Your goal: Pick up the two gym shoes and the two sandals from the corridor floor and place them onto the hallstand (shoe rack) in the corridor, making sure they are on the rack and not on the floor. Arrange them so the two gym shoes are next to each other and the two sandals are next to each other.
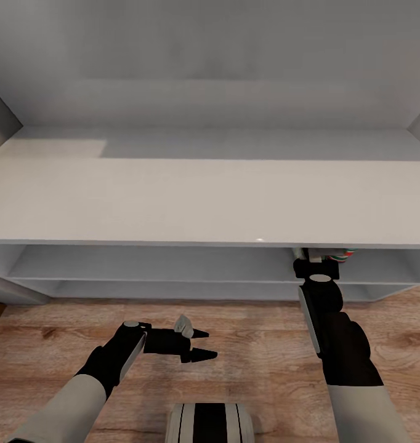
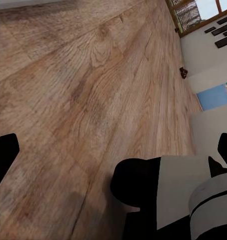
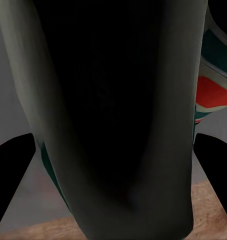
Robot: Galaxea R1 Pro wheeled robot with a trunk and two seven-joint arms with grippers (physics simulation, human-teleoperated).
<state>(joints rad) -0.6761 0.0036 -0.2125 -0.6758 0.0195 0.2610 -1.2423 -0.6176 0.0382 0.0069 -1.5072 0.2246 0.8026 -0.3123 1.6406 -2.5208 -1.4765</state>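
My right arm reaches under the bench top of the pale hallstand [image 1: 173, 197], into its upper open tier. A gym shoe [image 1: 337, 252] pokes out there, showing teal stripes and a red patch. Seen from the right wrist, the gym shoe [image 3: 118, 100] turns its dark opening toward the camera, and my right gripper [image 3: 114, 175] is shut on its sides. Over the wood-plank corridor floor [image 1: 253, 344], my left gripper [image 1: 202, 343] hangs open and holds nothing. The sandals are out of view.
The hallstand's lower tier [image 1: 173, 289] runs just above the floor. My own base [image 1: 210, 424] shows at the near edge. A small dark brown thing [image 2: 183, 72] lies far along the floor by a white wall, too small to make out.
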